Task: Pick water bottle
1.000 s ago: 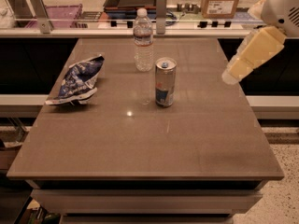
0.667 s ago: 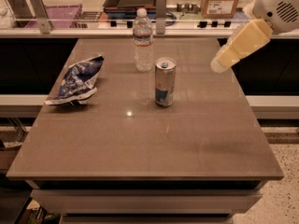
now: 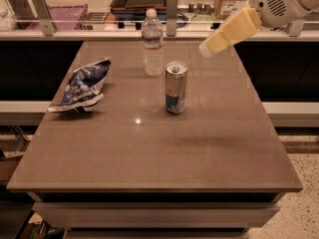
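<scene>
- Moved: tool (image 3: 207,46) has swung from the 3 o'clock edge up toward 1 o'clock. It now hangs above the surface (image 3: 149,153), nearer the water bottle (image 3: 152,44) but well apart from it.
- Water bottle stands upright at 12 o'clock on the surface, untouched.
- Risk: can (image 3: 176,87) stands near the bottle, at its 5 o'clock. A low sweep in from the right could clip the can or tip the bottle.
- Chip bag (image 3: 82,86) lies at 9 o'clock, out of the way.
- Tool open or closed: cannot tell. Arm is cut off at the 1 o'clock corner.
</scene>
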Tool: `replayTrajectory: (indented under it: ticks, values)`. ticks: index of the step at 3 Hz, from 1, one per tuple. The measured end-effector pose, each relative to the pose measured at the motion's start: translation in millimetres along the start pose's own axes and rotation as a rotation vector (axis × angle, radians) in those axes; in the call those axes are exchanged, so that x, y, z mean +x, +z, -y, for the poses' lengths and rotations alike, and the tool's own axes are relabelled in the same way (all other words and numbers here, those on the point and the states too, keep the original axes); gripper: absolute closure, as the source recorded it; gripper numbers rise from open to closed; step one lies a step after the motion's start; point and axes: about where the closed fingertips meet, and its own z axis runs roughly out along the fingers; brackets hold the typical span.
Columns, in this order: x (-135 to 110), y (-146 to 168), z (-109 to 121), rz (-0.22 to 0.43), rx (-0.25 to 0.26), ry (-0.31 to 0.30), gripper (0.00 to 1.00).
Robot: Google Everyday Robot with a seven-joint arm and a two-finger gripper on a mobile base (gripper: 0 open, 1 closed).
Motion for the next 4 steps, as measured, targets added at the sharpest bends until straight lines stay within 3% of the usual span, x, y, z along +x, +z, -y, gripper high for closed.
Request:
replayTrajectory:
  ticks: [2,3,4]
  values:
    - [-46,33,-15,0.044,0.11,0.066,0.0]
    - [-46,34,-13,0.044,0.126,0.102,0.0]
    - [-46,33,-13,0.044,0.124,0.097,0.0]
